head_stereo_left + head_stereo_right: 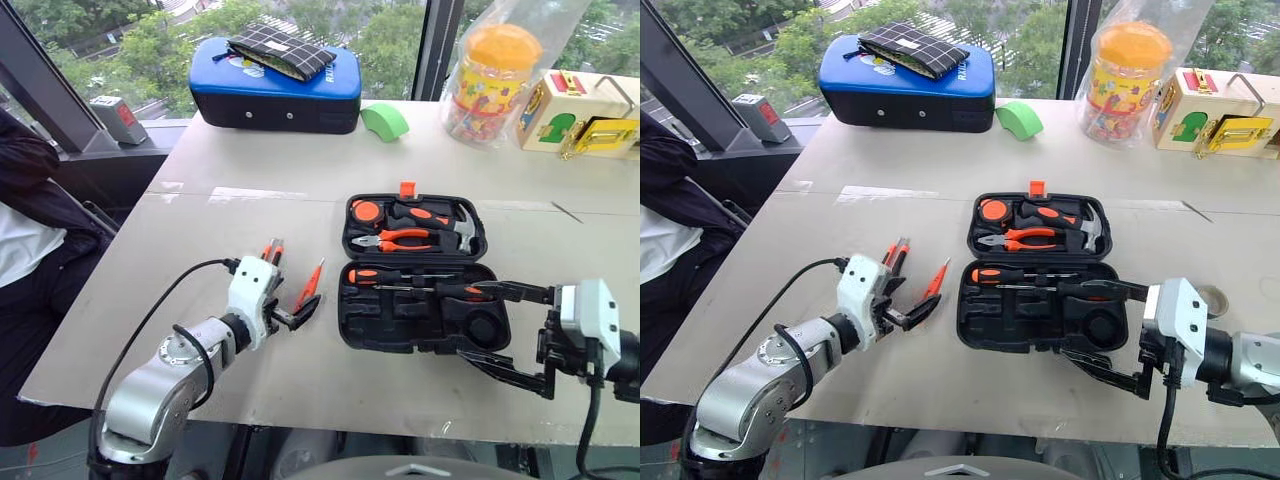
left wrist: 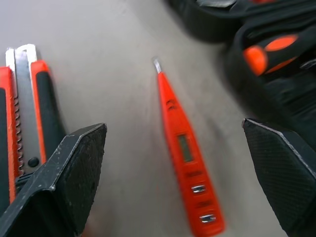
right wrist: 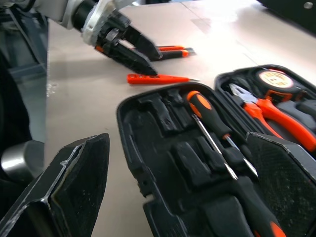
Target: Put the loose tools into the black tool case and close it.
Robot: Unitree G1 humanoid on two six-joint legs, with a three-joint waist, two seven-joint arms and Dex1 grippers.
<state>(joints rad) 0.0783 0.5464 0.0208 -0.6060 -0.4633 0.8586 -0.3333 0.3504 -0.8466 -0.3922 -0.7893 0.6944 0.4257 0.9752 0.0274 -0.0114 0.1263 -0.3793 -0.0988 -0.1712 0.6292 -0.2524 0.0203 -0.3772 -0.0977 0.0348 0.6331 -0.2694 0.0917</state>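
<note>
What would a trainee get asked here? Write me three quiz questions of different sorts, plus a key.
1. True or false: the black case lies open.
2. How many screwdrivers lie inside it?
3. The left gripper hovers over: A) tester, B) hammer, C) pliers?

Key: 1 true. 2 two. 3 A; its fingers are open, with the knife beside. The right gripper, open, holds nothing.

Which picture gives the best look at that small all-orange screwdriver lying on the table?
The left wrist view: the orange tester screwdriver lies close up between the open left claw's fingers. The head views and the right wrist view show it small, beside the black tool case.
</note>
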